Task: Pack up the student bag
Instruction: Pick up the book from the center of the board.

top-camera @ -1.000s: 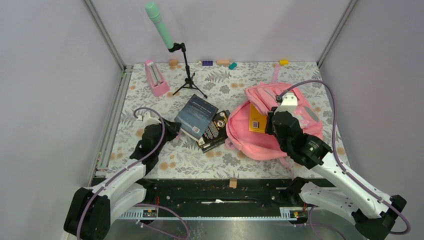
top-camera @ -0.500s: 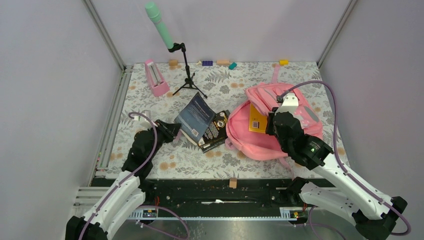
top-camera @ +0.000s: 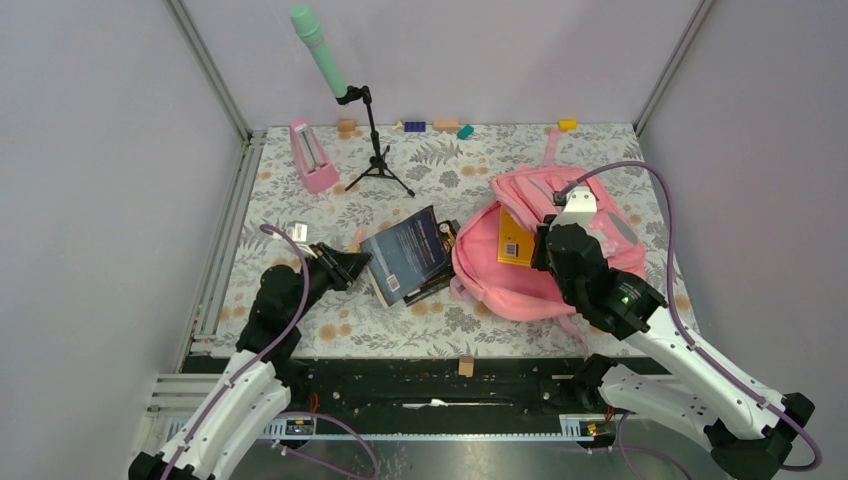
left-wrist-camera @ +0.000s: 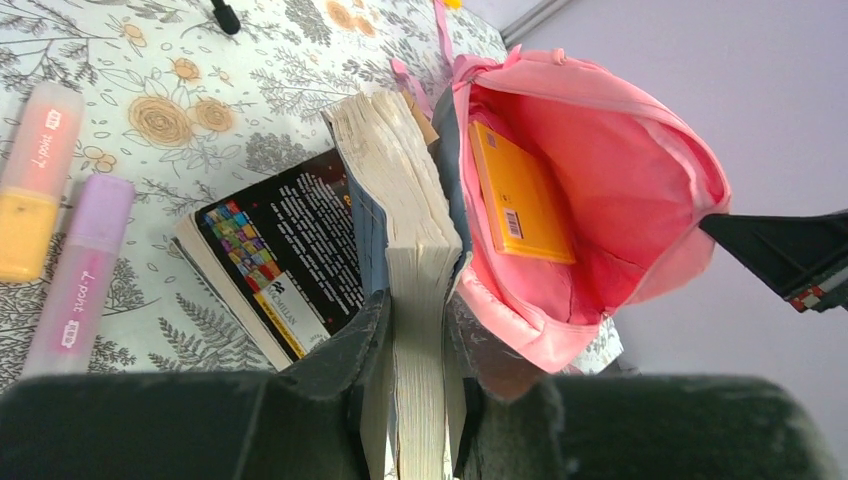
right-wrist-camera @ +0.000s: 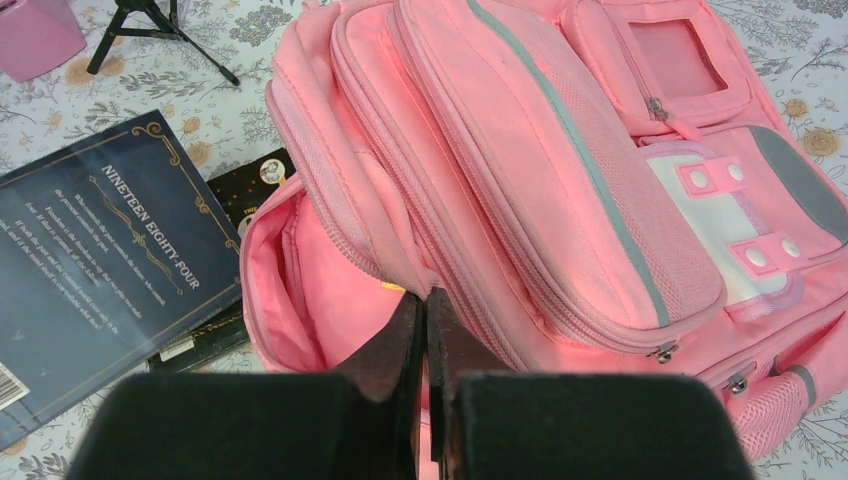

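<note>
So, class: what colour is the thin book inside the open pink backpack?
The thin book is orange-yellow, best seen in the left wrist view.

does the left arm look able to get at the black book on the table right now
Probably not: its jaws are shut on the Nineteen Eighty-Four paperback, which also covers part of the black book.
</note>
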Action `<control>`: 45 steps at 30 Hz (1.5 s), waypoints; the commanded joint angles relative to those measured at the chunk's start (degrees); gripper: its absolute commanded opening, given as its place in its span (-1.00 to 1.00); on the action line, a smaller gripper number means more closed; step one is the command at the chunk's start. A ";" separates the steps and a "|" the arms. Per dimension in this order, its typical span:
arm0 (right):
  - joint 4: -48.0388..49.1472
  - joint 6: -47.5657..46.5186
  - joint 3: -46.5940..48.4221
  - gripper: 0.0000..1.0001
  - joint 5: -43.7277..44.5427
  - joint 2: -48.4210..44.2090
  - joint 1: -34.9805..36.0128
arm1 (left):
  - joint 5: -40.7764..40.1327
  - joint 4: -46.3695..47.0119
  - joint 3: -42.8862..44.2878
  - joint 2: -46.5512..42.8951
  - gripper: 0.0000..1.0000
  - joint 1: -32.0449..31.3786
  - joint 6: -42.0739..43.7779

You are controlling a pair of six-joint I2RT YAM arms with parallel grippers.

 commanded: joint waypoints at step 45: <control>3.15 0.59 3.82 -1.00 1.47 2.53 0.41 | 22.91 51.30 2.52 41.80 -0.29 -1.61 -12.80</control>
